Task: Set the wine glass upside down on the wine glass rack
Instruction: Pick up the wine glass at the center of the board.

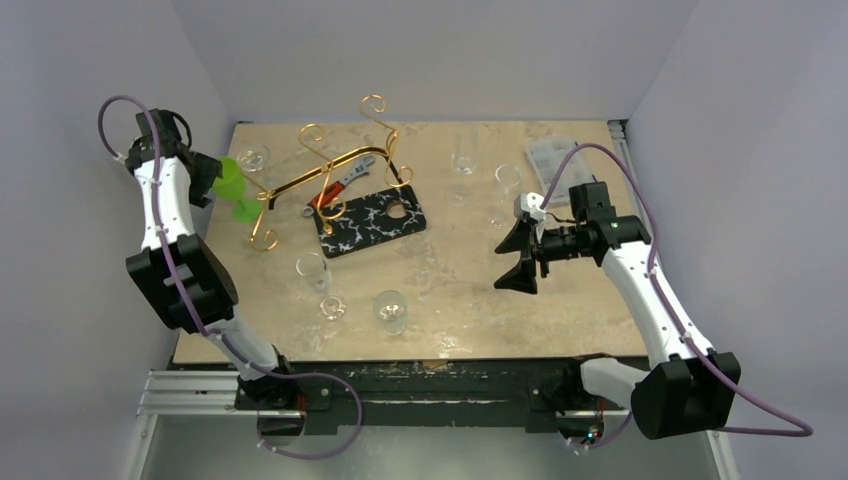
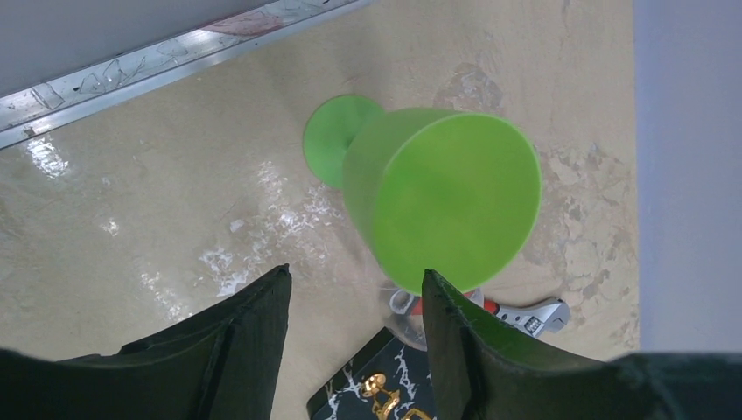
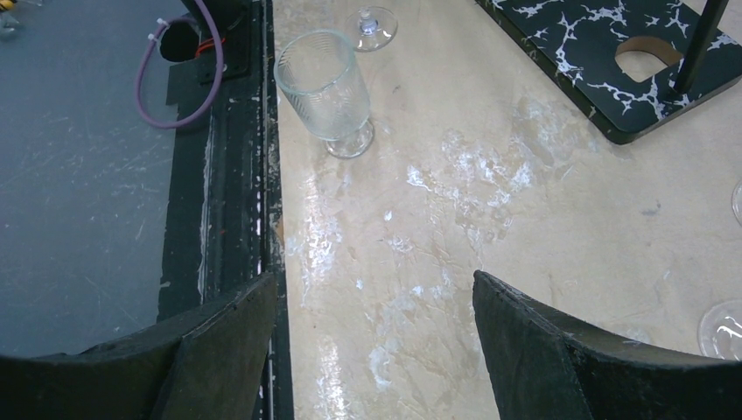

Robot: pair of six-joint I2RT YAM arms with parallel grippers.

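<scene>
The green wine glass [image 1: 236, 190] is at the table's far left, beside the left end of the gold wire rack [image 1: 318, 172]. In the left wrist view the glass [image 2: 442, 197] is slightly blurred, with its bowl toward the camera and its foot farther off. I cannot tell whether it rests on the table. My left gripper [image 2: 356, 276] is open, with part of the green glass's rim between the jaws. Most of the glass is just beyond its right fingertip [image 2: 437, 293]. My right gripper [image 1: 520, 255] is open and empty over the right middle of the table.
Several clear glasses stand around, one [image 1: 313, 268] in front of the rack and one ribbed [image 3: 325, 87] near the front edge. A black white-veined board [image 1: 370, 220] and a red-handled wrench [image 1: 345, 180] lie by the rack. A clear box [image 1: 550, 155] is at the back right.
</scene>
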